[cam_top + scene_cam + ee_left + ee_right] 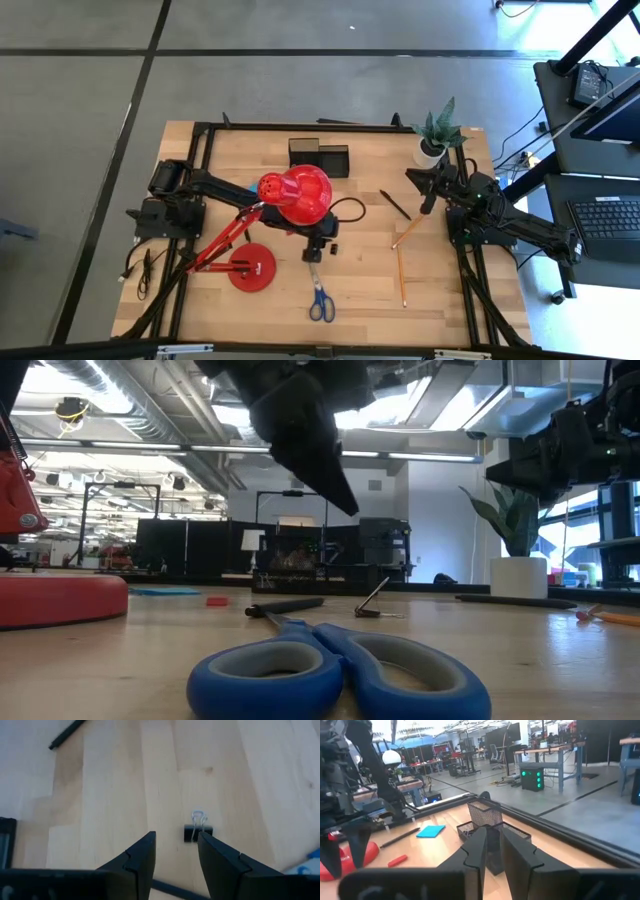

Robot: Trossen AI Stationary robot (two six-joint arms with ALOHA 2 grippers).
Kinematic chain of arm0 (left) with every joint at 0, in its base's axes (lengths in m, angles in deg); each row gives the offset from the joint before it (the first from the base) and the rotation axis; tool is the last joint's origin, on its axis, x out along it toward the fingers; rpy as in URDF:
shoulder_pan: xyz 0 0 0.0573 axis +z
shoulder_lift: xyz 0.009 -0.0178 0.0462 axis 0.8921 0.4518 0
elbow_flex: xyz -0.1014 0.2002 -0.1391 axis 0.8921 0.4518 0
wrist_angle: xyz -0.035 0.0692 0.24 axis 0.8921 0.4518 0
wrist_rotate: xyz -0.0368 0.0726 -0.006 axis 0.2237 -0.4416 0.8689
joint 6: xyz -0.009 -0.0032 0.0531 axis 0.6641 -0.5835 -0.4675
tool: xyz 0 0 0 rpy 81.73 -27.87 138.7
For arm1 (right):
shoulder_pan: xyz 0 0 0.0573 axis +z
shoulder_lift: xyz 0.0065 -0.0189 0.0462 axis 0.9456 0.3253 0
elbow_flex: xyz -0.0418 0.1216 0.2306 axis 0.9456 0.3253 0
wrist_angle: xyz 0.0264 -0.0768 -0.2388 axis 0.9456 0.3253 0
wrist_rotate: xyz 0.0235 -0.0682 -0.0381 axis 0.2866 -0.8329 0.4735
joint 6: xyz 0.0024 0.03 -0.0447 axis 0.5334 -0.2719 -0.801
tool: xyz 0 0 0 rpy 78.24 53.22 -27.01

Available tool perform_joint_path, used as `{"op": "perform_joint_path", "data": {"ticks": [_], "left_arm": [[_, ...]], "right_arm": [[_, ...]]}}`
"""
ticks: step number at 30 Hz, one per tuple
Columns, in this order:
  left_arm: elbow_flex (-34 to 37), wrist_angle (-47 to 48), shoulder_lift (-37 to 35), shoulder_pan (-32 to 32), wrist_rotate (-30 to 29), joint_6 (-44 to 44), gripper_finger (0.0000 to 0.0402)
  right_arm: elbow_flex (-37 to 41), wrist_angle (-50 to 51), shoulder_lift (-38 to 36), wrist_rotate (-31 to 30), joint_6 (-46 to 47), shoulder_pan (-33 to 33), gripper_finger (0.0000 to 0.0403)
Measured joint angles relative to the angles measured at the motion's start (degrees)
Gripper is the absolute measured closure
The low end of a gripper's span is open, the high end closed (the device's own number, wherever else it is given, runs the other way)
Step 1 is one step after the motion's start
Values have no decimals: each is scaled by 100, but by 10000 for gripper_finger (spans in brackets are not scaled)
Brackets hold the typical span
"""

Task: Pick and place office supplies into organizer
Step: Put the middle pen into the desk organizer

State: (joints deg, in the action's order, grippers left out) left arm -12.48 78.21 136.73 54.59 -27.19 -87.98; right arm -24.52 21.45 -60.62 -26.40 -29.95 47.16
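Observation:
Blue-handled scissors (320, 300) (330, 670) lie flat near the table's near edge. A small black binder clip (198, 832) (333, 248) rests on the wood just past my left gripper (176, 842) (315, 247), which hovers open above the table's middle, partly under the lamp head. The black mesh organizer (318, 157) (490, 817) stands near the far edge. Two pencils (403, 255) and a black pen (395, 204) lie right of centre. My right gripper (492, 845) (430, 195) waits over the table's right part with only a narrow gap between its fingers, touching nothing.
A red desk lamp, with its head (297, 193) and round base (251, 268), stands over the left arm. A potted plant (435, 135) sits at the far right corner. In the right wrist view a blue block (431, 831), a red piece (397, 861) and a pen (400, 837) lie on the table.

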Motion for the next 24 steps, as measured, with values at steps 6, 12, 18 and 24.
{"op": "perform_joint_path", "data": {"ticks": [6,12,18,24], "left_arm": [[-25,-83,40,-90,-4,215,261],[-25,86,40,-228,-2,432,261],[-25,864,40,-341,-92,1019,261],[-25,1334,40,-353,-134,1833,261]], "right_arm": [[0,12,0,52,141,0,344],[0,13,0,57,104,0,344],[0,15,0,57,-22,0,344],[0,15,0,59,-43,0,344]]}}
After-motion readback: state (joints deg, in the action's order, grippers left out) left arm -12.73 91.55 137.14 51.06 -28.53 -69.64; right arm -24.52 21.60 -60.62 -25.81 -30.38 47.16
